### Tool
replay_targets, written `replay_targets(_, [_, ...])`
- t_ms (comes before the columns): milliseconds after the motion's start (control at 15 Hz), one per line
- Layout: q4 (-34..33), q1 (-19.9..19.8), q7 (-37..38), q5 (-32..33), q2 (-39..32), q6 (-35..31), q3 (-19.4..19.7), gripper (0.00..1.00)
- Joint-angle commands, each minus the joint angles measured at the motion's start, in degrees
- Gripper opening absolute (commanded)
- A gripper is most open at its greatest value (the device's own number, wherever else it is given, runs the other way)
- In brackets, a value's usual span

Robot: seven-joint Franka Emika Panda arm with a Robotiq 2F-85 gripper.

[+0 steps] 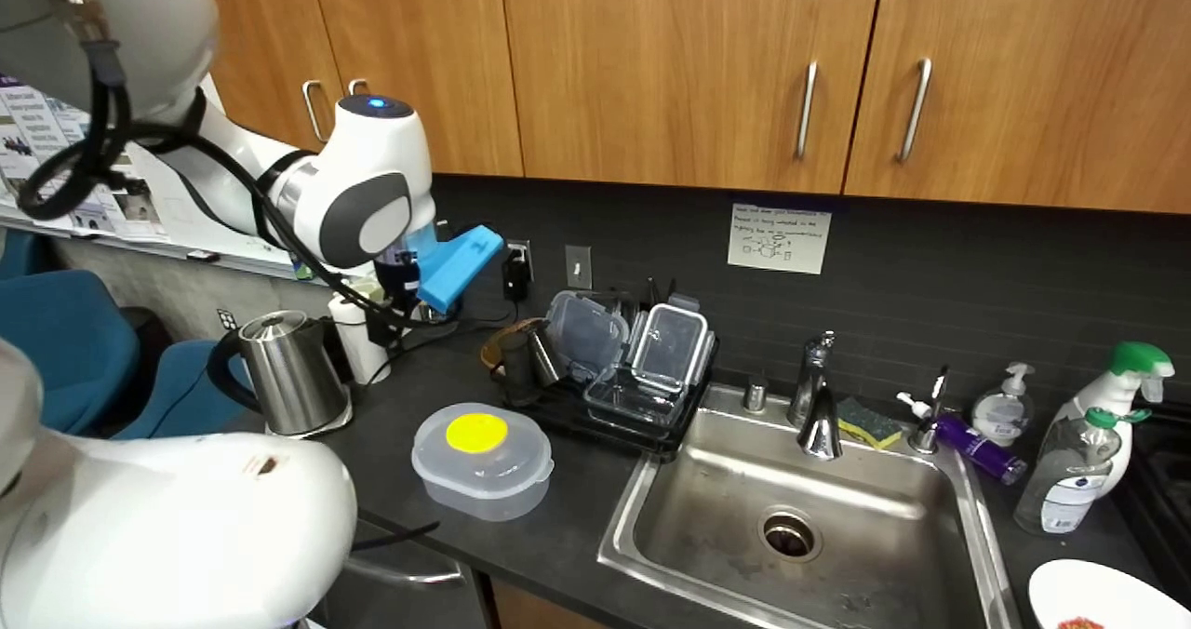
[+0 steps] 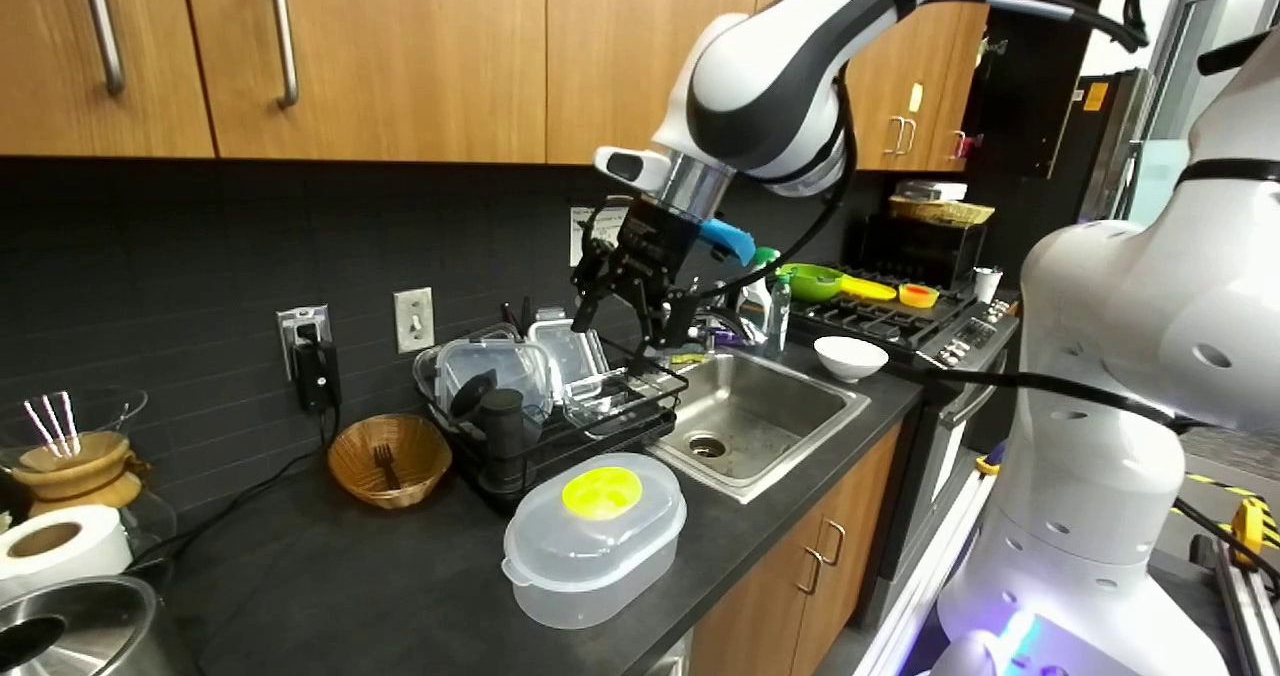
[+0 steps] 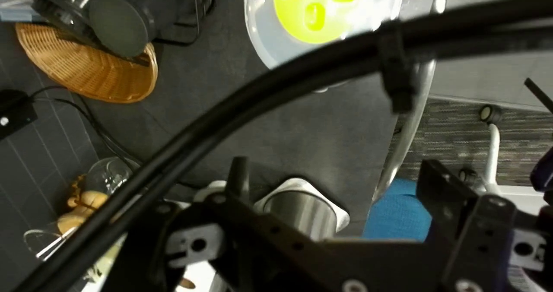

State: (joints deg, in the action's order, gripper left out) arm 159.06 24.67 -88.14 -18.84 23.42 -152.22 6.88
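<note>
My gripper (image 3: 339,175) is open with nothing between its fingers. In an exterior view the gripper (image 2: 618,334) hangs in the air above the counter, apart from everything. In the wrist view a steel kettle (image 3: 300,212) on a white base shows beyond the fingers. The kettle (image 1: 293,378) also stands at the counter's left end in an exterior view. A clear plastic container with a yellow patch on its lid (image 1: 484,480) sits closed on the counter. It also shows in an exterior view (image 2: 595,581) and at the top of the wrist view (image 3: 265,33).
A black dish rack (image 2: 560,466) holds clear containers and a dark cup beside the steel sink (image 1: 642,517). A wicker basket (image 2: 390,461) with a fork stands near the wall. A white bowl (image 2: 850,356) and spray bottles stand past the sink. Wooden cabinets (image 1: 689,71) hang above.
</note>
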Motion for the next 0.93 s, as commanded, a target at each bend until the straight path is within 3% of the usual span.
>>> replay_targets(0, [-0.1,-7.3,11.7,8.2,0.4,2.9,-6.6,1.00])
replay_targets(200, [-0.1,-9.0,18.3,12.9,1.5,7.9,-8.5,1.00])
replay_targets(533, [-0.8,-8.7,21.9,14.0,1.6,13.2,-8.4,1.00])
replay_targets(867, [-1.6,-10.4,23.3,17.1,0.7,12.7,-8.5,1.00])
